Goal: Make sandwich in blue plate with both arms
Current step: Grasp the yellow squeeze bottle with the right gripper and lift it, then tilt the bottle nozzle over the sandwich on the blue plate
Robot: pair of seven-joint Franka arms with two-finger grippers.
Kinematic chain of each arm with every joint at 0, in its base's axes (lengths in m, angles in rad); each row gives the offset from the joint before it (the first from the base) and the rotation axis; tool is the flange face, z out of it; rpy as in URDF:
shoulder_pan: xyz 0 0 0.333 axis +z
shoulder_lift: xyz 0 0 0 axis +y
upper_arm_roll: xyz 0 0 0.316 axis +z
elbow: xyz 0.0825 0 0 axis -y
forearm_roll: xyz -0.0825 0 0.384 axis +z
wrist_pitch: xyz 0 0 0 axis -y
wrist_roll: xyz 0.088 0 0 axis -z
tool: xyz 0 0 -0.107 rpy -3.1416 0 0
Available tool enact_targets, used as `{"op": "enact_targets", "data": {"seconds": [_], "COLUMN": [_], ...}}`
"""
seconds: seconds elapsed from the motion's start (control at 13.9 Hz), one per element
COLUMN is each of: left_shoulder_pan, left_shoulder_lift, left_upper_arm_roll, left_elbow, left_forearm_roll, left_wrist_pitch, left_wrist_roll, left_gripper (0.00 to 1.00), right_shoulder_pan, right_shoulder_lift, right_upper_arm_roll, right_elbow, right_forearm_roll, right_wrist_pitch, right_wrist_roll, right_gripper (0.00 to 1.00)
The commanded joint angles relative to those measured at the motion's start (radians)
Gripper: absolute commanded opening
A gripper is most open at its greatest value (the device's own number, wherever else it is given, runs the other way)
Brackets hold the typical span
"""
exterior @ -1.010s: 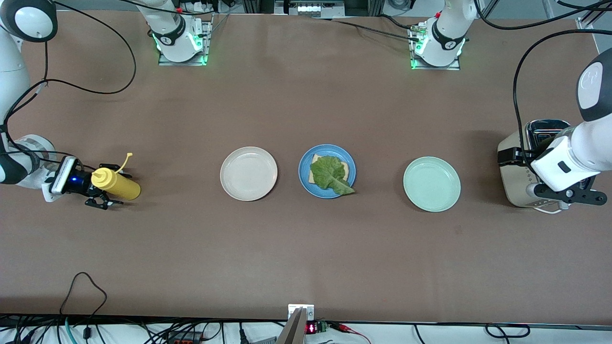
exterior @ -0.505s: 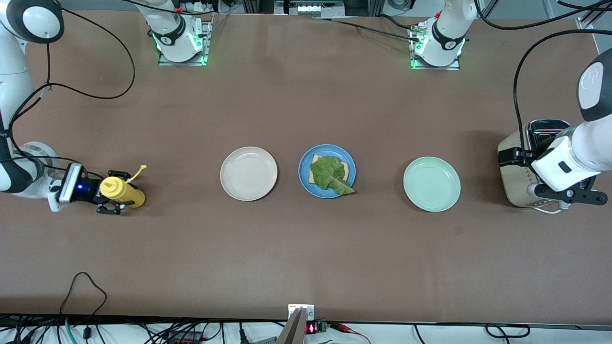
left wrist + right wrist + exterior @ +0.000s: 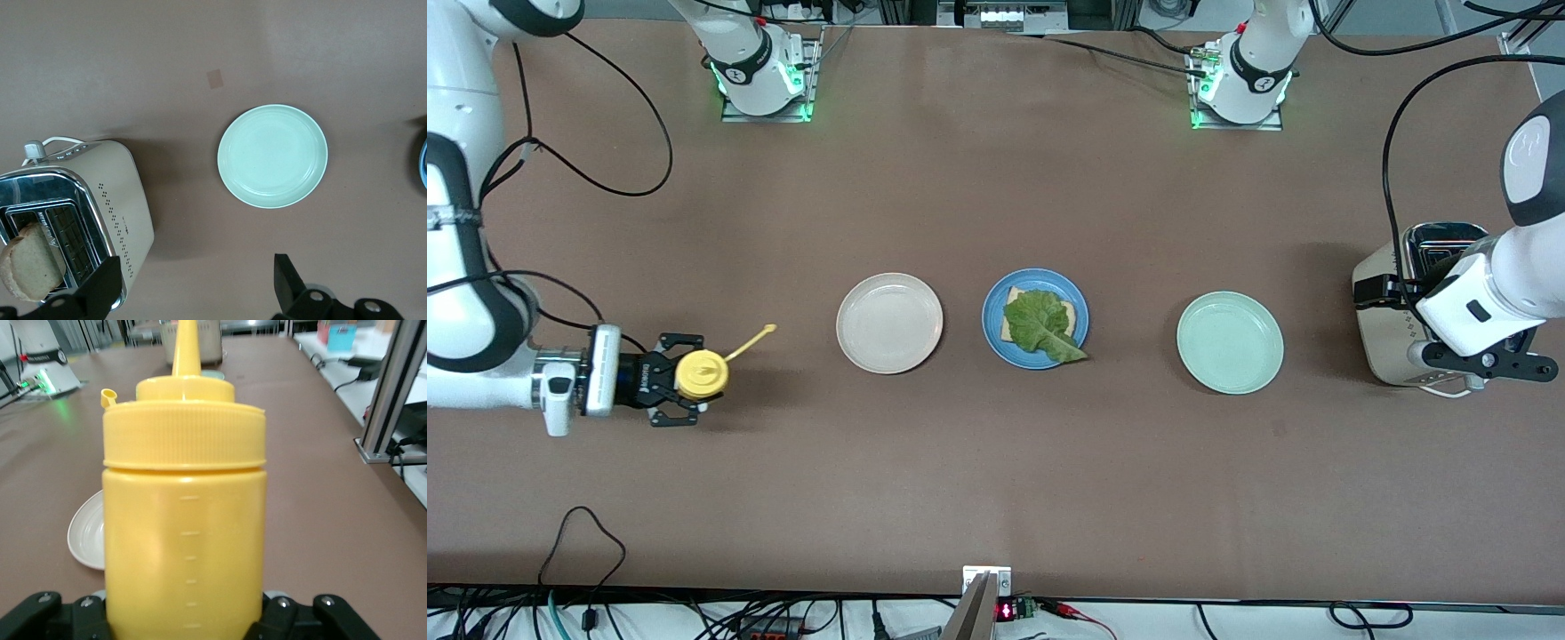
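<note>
1. Now my right pincer [image 3: 687, 378] clamps an upright yellow bottle [image 3: 701, 374] over bare counter [image 3: 996, 480] — well apart from the blue plate [image 3: 1035, 318], cream plate [image 3: 889, 322] between.
2. Lettuce [image 3: 1040, 325] overhangs its rim.
3. My left pincer [image 3: 193, 283] waits spread wide beside the toaster [image 3: 1405, 302].

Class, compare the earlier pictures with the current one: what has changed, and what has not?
The right gripper, shut on the yellow squeeze bottle, has lifted it off the counter and carried it toward the cream plate. The left gripper, toaster, blue plate and lettuce stayed put.
</note>
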Motion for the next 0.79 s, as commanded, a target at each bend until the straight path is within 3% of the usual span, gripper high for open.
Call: {"op": "enact_targets", "data": {"seconds": [0.0, 0.29, 0.5, 0.72], "left_shoulder_pan": [0.011, 0.015, 0.015, 0.015], "left_shoulder_lift": [0.009, 0.009, 0.009, 0.009], "left_upper_arm_roll": [-0.004, -0.004, -0.004, -0.004], "left_elbow": [0.019, 0.019, 0.019, 0.019], "left_forearm_roll": [0.013, 0.01, 0.012, 0.013], "left_wrist_pitch": [-0.014, -0.014, -0.014, -0.014], "left_wrist_roll": [-0.008, -0.008, -0.008, -0.008], "left_gripper": [1.0, 1.0, 1.0, 1.0], "right_shoulder_pan": [0.097, 0.265, 0.365, 0.479], "right_shoulder_lift": [-0.075, -0.146, -0.146, -0.144], "right_upper_arm_roll": [-0.01, -0.01, -0.012, -0.012], "right_elbow": [-0.012, -0.006, 0.032, 0.052], "right_forearm_roll": [-0.106, -0.329, -0.464, -0.662], "right_wrist_pitch": [0.045, 0.12, 0.135, 0.154], "right_wrist_roll": [0.171, 0.451, 0.53, 0.691], "right_gripper": [0.25, 0.25, 0.25, 0.25]}}
